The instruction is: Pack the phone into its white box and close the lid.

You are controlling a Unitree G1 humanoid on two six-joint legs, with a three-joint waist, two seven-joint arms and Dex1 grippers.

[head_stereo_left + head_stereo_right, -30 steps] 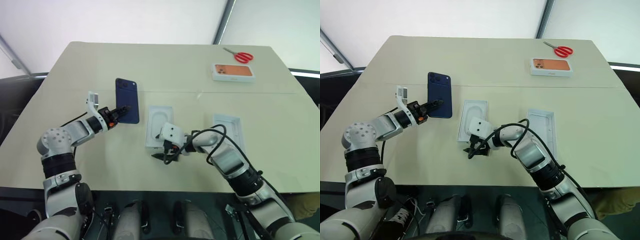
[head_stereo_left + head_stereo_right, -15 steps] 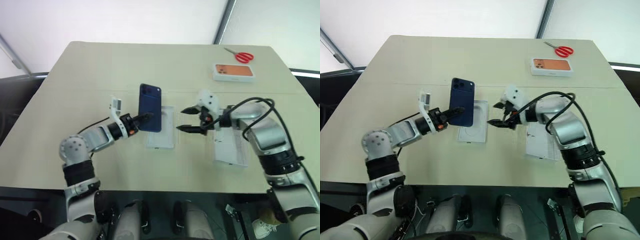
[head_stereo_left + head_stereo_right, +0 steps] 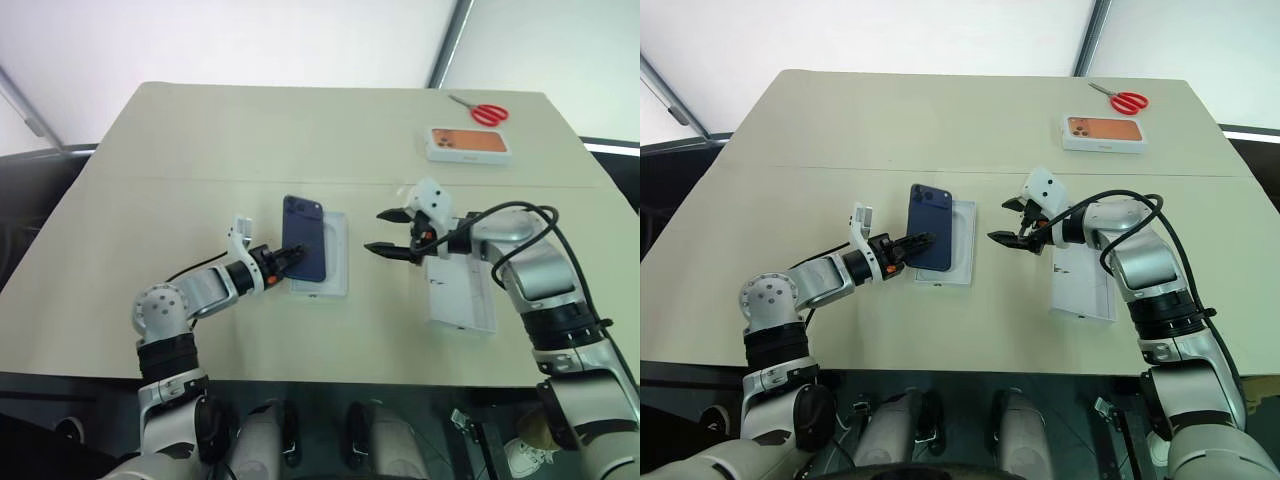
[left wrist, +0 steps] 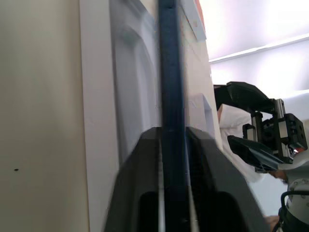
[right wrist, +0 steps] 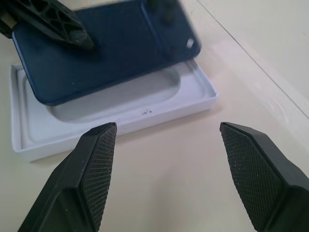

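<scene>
Left gripper [image 3: 283, 263] pinches the phone [image 3: 304, 238] by its edge, tilted over the white box [image 3: 337, 262]. Right gripper [image 3: 391, 233] spread wide, empty, just beside the box. Lid [image 3: 462, 295] lies under the right forearm on the beige table [image 3: 300, 130].

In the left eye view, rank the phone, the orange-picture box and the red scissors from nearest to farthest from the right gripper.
1. The phone, just across from the right gripper, toward the robot's left, over the white tray.
2. The orange-picture box, farther up the table, toward its far right part.
3. The red scissors, beyond that box, near the table's far edge.
</scene>
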